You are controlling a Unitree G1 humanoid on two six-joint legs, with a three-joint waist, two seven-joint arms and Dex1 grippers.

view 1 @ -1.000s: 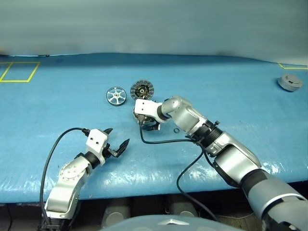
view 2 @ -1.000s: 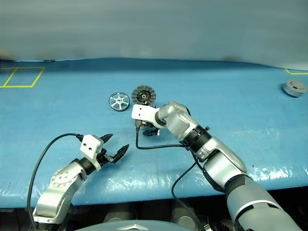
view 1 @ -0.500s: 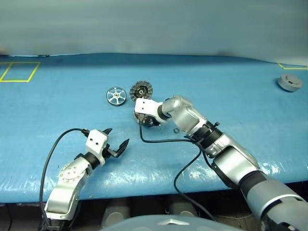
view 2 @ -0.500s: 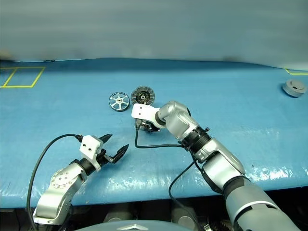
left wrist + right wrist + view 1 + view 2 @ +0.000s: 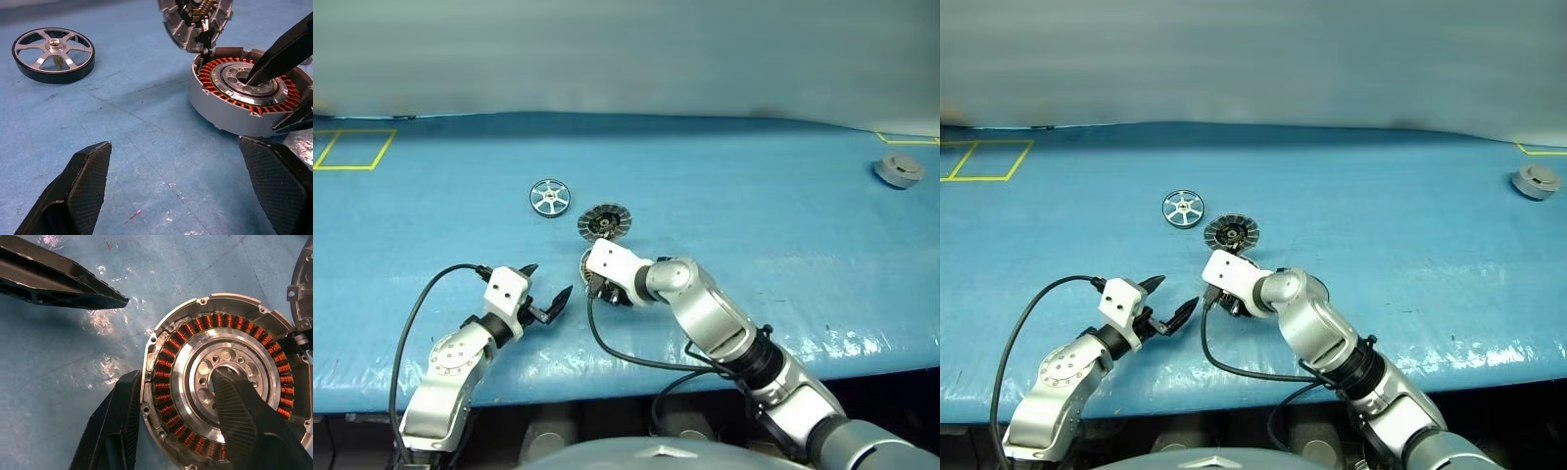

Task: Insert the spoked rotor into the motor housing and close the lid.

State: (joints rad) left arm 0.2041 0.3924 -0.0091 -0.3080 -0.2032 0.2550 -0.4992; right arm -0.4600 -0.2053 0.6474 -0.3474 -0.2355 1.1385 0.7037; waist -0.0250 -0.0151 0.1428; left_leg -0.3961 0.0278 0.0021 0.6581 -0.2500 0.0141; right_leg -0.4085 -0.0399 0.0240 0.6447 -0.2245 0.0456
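Observation:
The motor housing [image 5: 215, 382], a silver-grey cup with a ring of copper windings, lies on the blue table. My right gripper [image 5: 176, 377] is shut on it, with one finger in the centre bore and the other outside the rim. The finned lid [image 5: 604, 222] stands open at the housing's far edge. The spoked rotor [image 5: 549, 197] lies flat farther back and to the left, also visible in the left wrist view [image 5: 54, 54]. My left gripper [image 5: 548, 281] is open, just left of the housing, with nothing between its fingers.
A separate plain grey puck [image 5: 899, 169] sits at the far right of the table. A yellow tape square [image 5: 352, 147] marks the far left corner. Black cables hang from both wrists near the table's front edge [image 5: 626, 377].
My right gripper has drawn back toward the table's front edge, and the housing and its open lid have come with it. The rotor and my left gripper stayed put.

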